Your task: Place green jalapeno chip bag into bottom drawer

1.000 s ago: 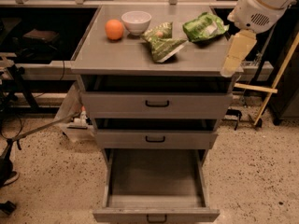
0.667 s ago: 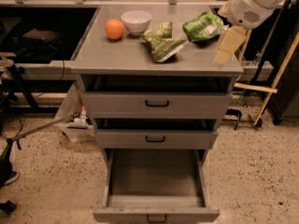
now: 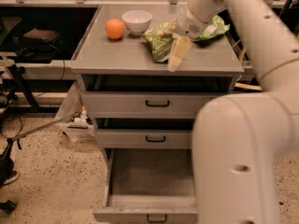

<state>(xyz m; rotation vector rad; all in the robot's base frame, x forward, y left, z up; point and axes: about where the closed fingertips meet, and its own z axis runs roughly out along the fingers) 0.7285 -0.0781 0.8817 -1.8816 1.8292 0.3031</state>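
The green jalapeno chip bag (image 3: 160,42) is dull olive-green with yellowish print; the gripper (image 3: 177,55), upper centre of the frame, is pale cream; its arm (image 3: 252,143) off-white; another bag (image 3: 213,29) brighter green, white-patched; fruit (image 3: 114,29) orange; bowl (image 3: 137,21) white; the bottom drawer (image 3: 149,176) grey, handle (image 3: 156,218) black; floor (image 3: 46,176) speckled beige.

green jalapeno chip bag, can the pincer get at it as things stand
Probably yes. The pincer hangs over the cabinet top right beside the green jalapeno chip bag, with nothing between them; the orange and bowl sit off to its left.
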